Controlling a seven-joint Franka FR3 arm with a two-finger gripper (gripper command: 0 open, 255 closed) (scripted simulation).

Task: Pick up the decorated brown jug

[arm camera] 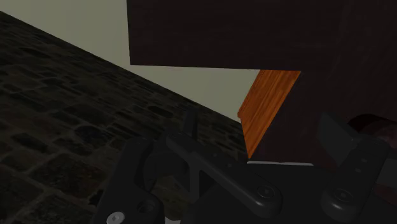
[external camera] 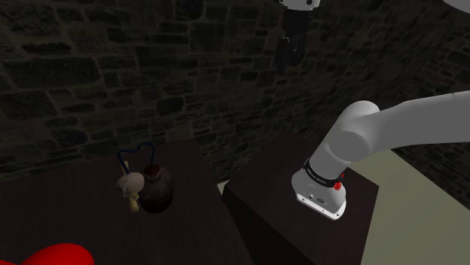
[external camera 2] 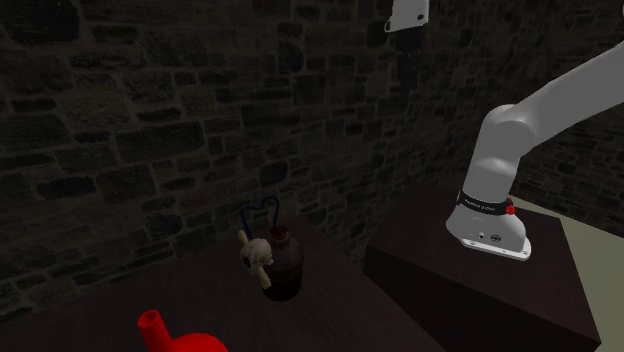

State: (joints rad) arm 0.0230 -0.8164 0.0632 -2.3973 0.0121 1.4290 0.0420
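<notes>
The brown jug (external camera: 158, 190) stands upright on a dark table (external camera: 83, 218), near its far corner. A pale skull ornament (external camera: 129, 184) hangs on the side of the jug toward the shoulder view's left, and a thin dark loop handle (external camera: 132, 156) rises above it. The second exterior view shows the same jug (external camera 2: 284, 266) near the table's far edge. My gripper (external camera: 288, 57) hangs high in the air, well above the jug and off to the shoulder view's right, over the stand's far side. Its fingers (arm camera: 191, 127) stand apart with nothing between them, so the gripper (arm camera: 261, 124) is open.
A bright red rounded object (external camera: 59, 256) lies at the table's near end; it also appears in the second exterior view (external camera 2: 178, 338). The dark box stand (external camera: 301, 207) sits right beside the table. A dark stone wall (external camera: 113, 83) runs behind both. Pale floor (external camera: 422, 226) lies past the stand.
</notes>
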